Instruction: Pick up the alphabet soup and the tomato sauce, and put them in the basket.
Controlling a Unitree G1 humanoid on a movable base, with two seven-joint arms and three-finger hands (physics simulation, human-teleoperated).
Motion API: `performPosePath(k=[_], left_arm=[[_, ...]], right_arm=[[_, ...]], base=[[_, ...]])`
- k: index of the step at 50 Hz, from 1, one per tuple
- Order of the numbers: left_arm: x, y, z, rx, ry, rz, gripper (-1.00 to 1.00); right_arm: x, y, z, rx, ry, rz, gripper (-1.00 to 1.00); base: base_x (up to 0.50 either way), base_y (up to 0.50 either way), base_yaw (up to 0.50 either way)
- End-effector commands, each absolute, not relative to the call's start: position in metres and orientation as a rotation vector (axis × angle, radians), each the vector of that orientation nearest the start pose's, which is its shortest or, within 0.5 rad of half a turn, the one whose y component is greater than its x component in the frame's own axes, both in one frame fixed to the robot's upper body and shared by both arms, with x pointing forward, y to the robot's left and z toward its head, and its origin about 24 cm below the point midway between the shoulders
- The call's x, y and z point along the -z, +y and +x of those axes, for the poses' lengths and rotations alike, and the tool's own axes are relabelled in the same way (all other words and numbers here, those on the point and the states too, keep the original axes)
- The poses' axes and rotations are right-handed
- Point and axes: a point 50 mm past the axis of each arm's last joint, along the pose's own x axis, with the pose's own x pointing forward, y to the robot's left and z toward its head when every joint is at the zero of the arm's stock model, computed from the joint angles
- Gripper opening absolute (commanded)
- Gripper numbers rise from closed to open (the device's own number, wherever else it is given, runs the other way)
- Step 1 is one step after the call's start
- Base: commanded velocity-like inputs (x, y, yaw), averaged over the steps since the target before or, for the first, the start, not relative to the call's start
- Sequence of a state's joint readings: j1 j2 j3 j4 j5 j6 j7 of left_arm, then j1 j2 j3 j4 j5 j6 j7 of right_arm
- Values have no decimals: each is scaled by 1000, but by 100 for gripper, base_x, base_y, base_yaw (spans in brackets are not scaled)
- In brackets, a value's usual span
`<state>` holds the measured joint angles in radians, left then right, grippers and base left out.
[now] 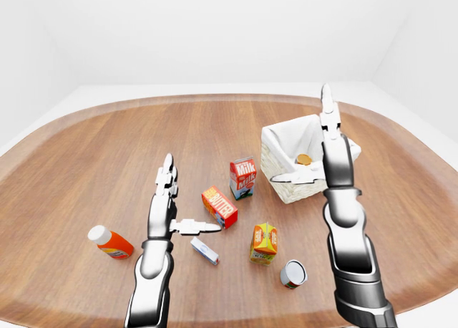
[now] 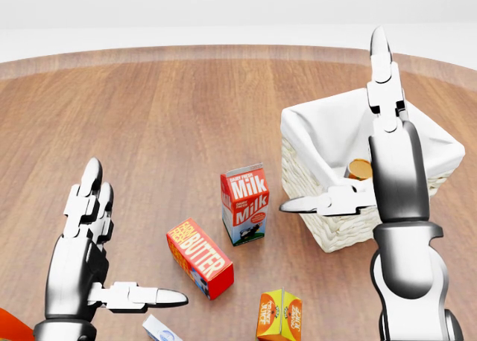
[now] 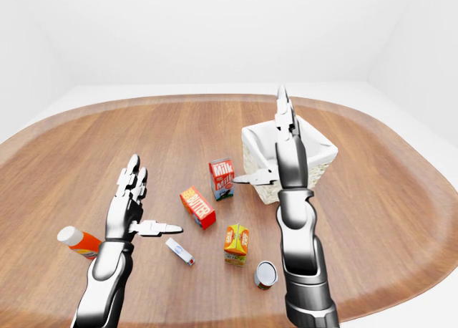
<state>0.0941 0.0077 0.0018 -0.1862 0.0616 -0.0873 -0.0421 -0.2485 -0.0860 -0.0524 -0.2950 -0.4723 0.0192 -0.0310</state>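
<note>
One can (image 2: 360, 169) lying inside basket (image 2: 328, 229), top seen only, label hidden; probably first of two delivered. Second can (image 1: 293, 273) on table (image 1: 86, 163), bottom of left-eye view, below juice carton (image 1: 264, 242), well apart from basket; which is soup, which sauce: cannot tell. Right hand (image 2: 373, 162) spread flat, empty, at basket. Left hand (image 2: 93, 259) spread, empty, beside butter box (image 2: 200, 257). Wood tabletop; plain white walls.
</note>
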Motion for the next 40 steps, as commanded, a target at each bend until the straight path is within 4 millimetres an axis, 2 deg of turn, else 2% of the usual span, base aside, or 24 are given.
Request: performPosePath(k=[1,2,9,13,17,18,22,23,25,26,28,33,34,35,36,38,39,40], left_arm=[[-73,154,234,10,-187,74,100],[-68,154,234,9,-168,73,100],[-73,155,235,8,-186,73,100],[-67,155,235,7,-163,73,100],[-72,155,235,9,-182,74,100],[-73,155,234,9,-190,74,100],[-71,155,235,9,-177,74,100],[-68,155,235,9,-167,73,100],[-73,155,234,10,-187,75,100],[-73,155,234,10,-188,74,100],[-72,154,235,11,-184,75,100],[-72,155,234,11,-182,75,100],[-73,155,234,11,-186,75,100],[-71,155,234,11,-180,75,100],[-71,155,234,11,-179,75,100],[-72,155,234,12,-183,75,100],[-72,155,234,12,-184,75,100],[-72,155,234,12,-182,75,100]], right_arm=[[-163,-160,262,150,-498,-517,100],[-160,-160,261,149,-495,-516,100],[-159,-160,253,146,-496,-506,100],[-154,-159,248,142,-493,-503,100],[-152,-159,248,146,-490,-490,100],[-140,-159,247,146,-481,-487,100],[-149,-157,242,139,-490,-484,100],[-143,-156,241,138,-490,-484,100],[-148,-155,240,133,-490,-489,100],[-138,-156,239,137,-473,-488,100],[-146,-156,236,134,-491,-485,100],[-144,-155,230,135,-488,-478,100],[-136,-155,231,139,-468,-476,100],[-140,-155,230,136,-483,-478,100],[-128,-157,230,145,-434,-475,100],[-140,-154,226,130,-483,-476,100],[-132,-155,227,137,-448,-475,100],[-136,-155,225,132,-466,-475,100]], base=[[0,0,0],[0,0,0],[0,0,0],[0,0,0],[0,0,0],[0,0,0],[0,0,0],[0,0,0],[0,0,0],[0,0,0],[0,0,0],[0,0,0],[0,0,0],[0,0,0],[0,0,0],[0,0,0],[0,0,0],[0,0,0]])
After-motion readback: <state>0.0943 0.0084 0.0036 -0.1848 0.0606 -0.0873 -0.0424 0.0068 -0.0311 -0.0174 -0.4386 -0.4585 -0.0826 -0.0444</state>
